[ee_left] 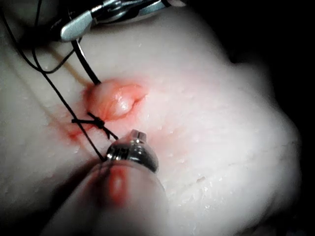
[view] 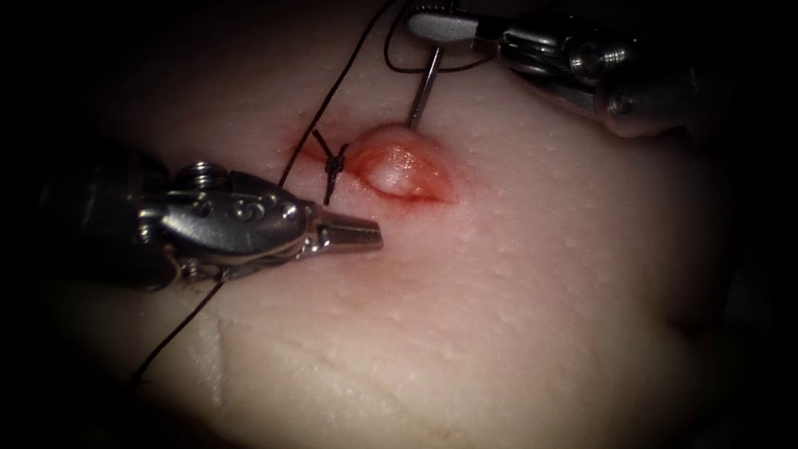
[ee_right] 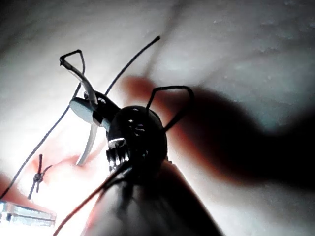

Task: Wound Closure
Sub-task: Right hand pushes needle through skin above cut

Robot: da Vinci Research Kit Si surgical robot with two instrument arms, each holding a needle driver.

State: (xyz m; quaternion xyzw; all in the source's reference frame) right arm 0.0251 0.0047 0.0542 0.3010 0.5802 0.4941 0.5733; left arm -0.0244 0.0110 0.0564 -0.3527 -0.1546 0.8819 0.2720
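The tissue [view: 532,283] has a short cut [view: 403,170] that gapes pink. A dark knot [view: 334,162] with short ends closes its left end; it also shows as the knot [ee_left: 96,120] and the knot [ee_right: 38,177]. My right tool [view: 432,27] is shut on the curved needle [view: 424,87], toward its tail. The needle [ee_right: 88,142] runs down to the cut's far edge, its tip buried in the tissue there. Dark thread [view: 332,96] trails from the tail past the knot and under my left tool [view: 372,237]. That tool is shut on nothing, just in front of the cut's left part.
Red fluid [view: 303,150] stains the tissue around the knot and the cut's rim. A loop of thread [view: 399,58] hangs by the right tool's jaws. A pale crease [view: 274,349] crosses the tissue near the front. The left tool [ee_right: 27,214] lies close to the knot.
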